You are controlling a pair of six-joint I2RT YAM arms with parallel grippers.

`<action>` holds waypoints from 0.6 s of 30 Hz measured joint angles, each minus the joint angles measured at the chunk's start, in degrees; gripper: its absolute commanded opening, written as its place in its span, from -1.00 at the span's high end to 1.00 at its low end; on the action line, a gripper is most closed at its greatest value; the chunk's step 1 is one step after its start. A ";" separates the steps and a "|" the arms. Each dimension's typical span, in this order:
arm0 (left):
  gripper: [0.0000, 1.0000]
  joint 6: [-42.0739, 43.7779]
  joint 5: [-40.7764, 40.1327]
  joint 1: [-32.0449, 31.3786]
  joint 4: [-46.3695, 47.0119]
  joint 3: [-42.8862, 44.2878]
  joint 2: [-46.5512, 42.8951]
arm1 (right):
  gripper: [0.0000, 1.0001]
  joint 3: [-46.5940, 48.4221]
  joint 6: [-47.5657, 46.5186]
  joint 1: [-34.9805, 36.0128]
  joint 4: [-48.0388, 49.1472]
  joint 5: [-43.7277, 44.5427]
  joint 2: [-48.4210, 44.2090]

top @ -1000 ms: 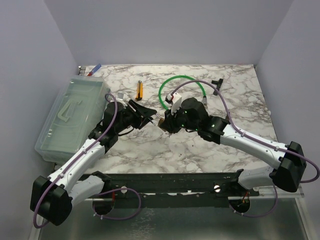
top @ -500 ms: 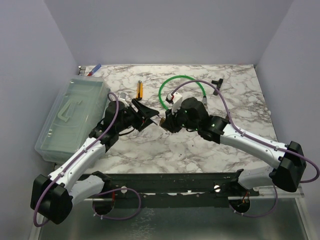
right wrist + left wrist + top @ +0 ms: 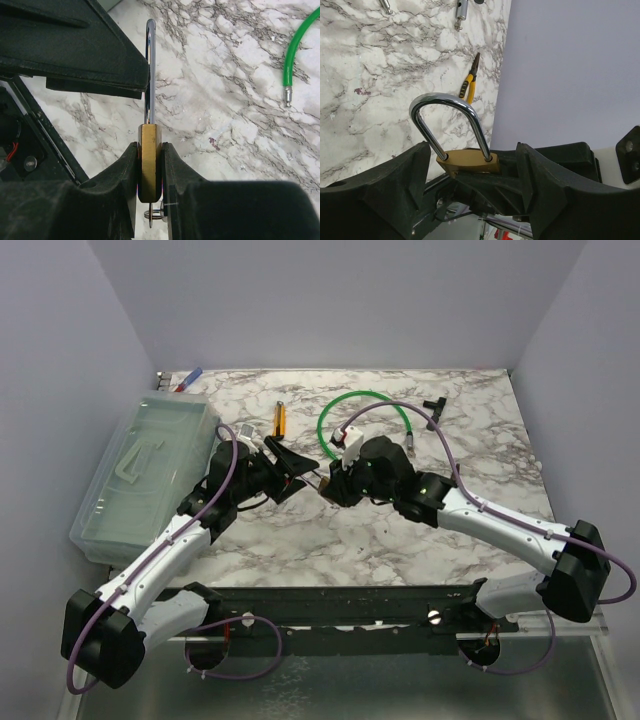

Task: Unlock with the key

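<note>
My right gripper [image 3: 150, 150] is shut on the flat sides of a small brass padlock [image 3: 150, 165] and holds it above the marble table [image 3: 300, 530], steel shackle [image 3: 150, 70] pointing away. The key [image 3: 151, 220], thin and silvery with a small wire ring, sticks out of the underside of the padlock's body. In the left wrist view the padlock [image 3: 468, 162] sits between my left gripper's [image 3: 472, 148] wide-apart fingers, which do not touch it. Both shackle [image 3: 445, 102] legs enter the body. In the top view the left gripper [image 3: 290, 468] and right gripper [image 3: 328, 483] meet mid-table.
A clear plastic box [image 3: 145, 475] stands along the table's left edge. A yellow utility knife lies behind the left gripper. A green cable loop [image 3: 365, 400] and a black T-shaped tool [image 3: 433, 403] lie at the back, right of centre.
My left gripper's jaws have spread wider around the padlock. The right gripper keeps its hold and has barely moved.
</note>
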 measured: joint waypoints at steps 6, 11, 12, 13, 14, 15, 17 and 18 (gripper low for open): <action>-0.57 1.62 -0.07 -0.02 -0.46 0.00 -0.33 | 0.99 -0.96 1.29 0.00 0.96 -0.90 -0.02; -0.33 2.54 -0.09 -0.11 -0.42 0.00 -0.33 | 0.99 -1.68 2.45 0.00 2.58 -3.04 -0.04; -0.30 2.69 -0.09 -0.11 -0.35 0.00 -0.15 | 0.99 -1.79 2.73 0.00 2.86 -3.41 -0.04; -0.29 2.86 -0.09 -0.11 -0.26 0.00 0.17 | 0.99 -1.92 2.89 0.00 3.06 -3.85 -0.04; -0.28 2.97 -0.09 -0.11 -0.17 0.00 0.48 | 0.99 -2.03 3.17 0.00 3.28 -4.26 -0.04; -0.26 3.04 -0.09 -0.11 -0.04 0.00 0.94 | 0.99 -2.16 3.32 0.00 3.45 -4.59 -0.04; -0.21 3.04 -0.07 -0.11 0.33 0.02 1.79 | 0.99 -2.49 3.78 0.00 3.87 -5.20 -0.04; -0.18 3.04 -0.07 -0.11 0.50 0.04 2.16 | 0.99 -2.64 4.00 -0.02 3.98 -5.46 -0.04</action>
